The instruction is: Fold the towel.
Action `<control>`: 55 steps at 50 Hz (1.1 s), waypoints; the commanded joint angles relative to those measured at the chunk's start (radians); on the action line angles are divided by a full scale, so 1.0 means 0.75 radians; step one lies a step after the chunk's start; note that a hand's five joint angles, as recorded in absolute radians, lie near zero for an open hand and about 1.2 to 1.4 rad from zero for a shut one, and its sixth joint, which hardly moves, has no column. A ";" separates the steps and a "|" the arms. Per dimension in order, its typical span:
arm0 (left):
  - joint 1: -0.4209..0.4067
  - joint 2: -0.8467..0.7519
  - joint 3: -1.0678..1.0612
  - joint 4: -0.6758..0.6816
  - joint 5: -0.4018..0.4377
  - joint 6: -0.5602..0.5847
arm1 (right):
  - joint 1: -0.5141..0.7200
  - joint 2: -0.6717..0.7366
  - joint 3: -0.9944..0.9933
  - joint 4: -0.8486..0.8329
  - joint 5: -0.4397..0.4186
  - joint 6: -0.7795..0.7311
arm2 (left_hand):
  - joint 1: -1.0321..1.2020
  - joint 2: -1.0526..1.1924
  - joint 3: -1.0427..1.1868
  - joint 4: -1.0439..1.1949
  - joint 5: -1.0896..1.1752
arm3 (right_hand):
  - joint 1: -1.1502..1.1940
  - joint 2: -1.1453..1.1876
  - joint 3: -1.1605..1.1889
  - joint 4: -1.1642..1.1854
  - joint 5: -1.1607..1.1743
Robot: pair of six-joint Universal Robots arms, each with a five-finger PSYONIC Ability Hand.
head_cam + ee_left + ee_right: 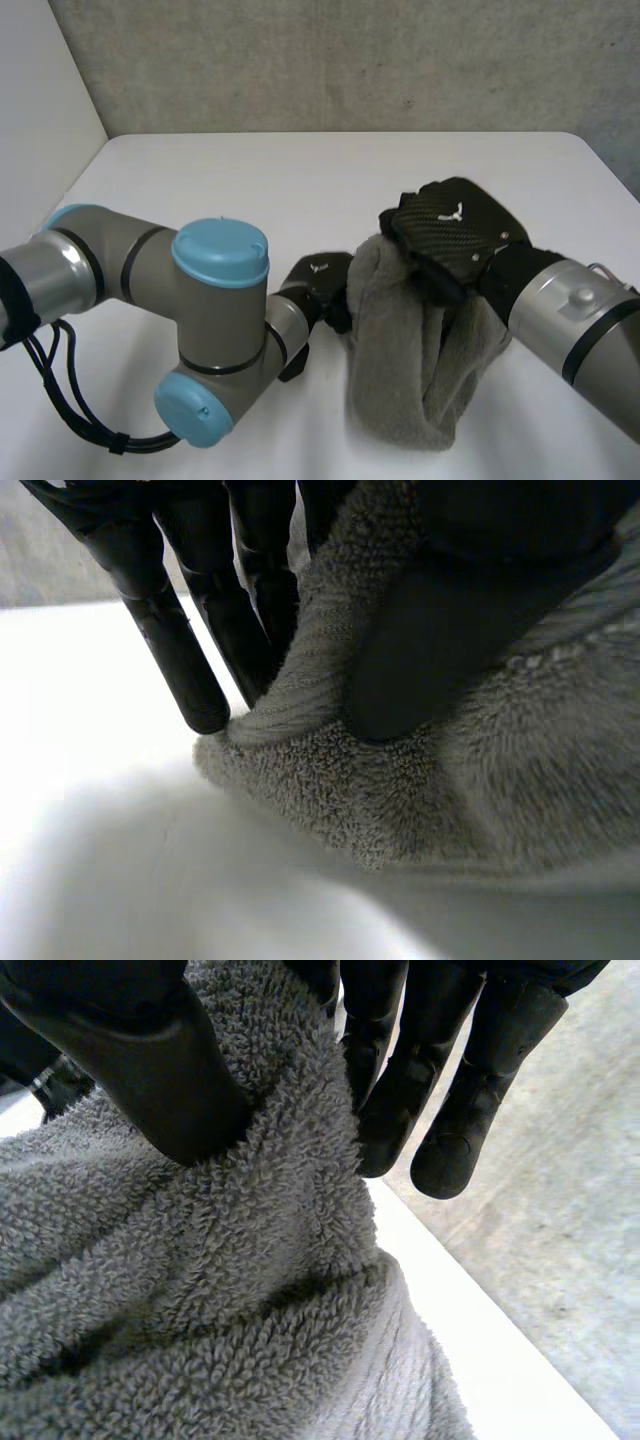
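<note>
A grey terry towel (410,350) hangs bunched over the table, its lower end resting near the front edge. My right hand (450,235) holds its top. In the right wrist view the thumb (150,1060) and fingers (400,1090) pinch a fold of the towel (200,1290) between them. My left hand (318,283) is at the towel's left edge, lower down. In the left wrist view its thumb (420,650) presses the towel (450,780) against the fingers (250,610) behind the cloth, close to a corner just above the table.
The white table (300,190) stretches back to a grey wall (350,60). My left arm (200,300) bends across the front left of the table, and the right forearm (570,330) comes in from the front right.
</note>
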 commanded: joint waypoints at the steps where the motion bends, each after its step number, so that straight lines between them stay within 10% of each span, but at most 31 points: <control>1: 0.111 0.193 0.104 0.046 -0.146 -0.002 | -0.051 0.003 -0.046 -0.299 -0.005 0.000 | 0.336 0.314 0.318 0.316 0.332 | 0.137 0.144 0.101 0.080 0.158; 10: 0.303 0.550 0.108 0.242 -0.277 0.004 | -0.045 -0.068 0.189 -1.338 -0.001 0.020 | 0.336 0.314 0.318 0.316 0.332 | 0.137 0.144 0.101 0.080 0.158; 13: 0.289 0.597 -0.037 0.303 -0.267 0.020 | -0.041 -0.068 0.224 -1.368 -0.011 0.016 | 0.336 0.314 0.318 0.316 0.332 | 0.137 0.144 0.101 0.080 0.158; 27: 0.311 0.571 -0.544 0.316 -0.146 0.047 | 0.029 0.357 0.138 -0.137 -0.215 -0.223 | 0.336 0.314 0.318 0.316 0.332 | -0.022 -0.015 -0.058 -0.079 -0.001; 31: 0.395 0.585 -0.592 0.309 -0.140 0.076 | 0.033 0.380 0.087 0.206 -0.221 -0.393 | 0.336 0.314 0.318 0.316 0.332 | -1.379 -1.372 -1.415 -1.436 -1.358; 46: 0.471 0.965 -0.730 0.260 -0.056 0.192 | -0.066 0.216 -0.306 0.053 -0.183 0.345 | 0.336 0.314 0.318 0.316 0.332 | -1.470 -1.463 -1.506 -1.527 -1.449; 55: 0.465 1.199 -0.804 0.258 0.019 0.194 | -0.033 0.678 -0.891 0.240 -0.181 0.521 | 0.336 0.314 0.318 0.316 0.332 | -1.329 -1.323 -1.365 -1.387 -1.308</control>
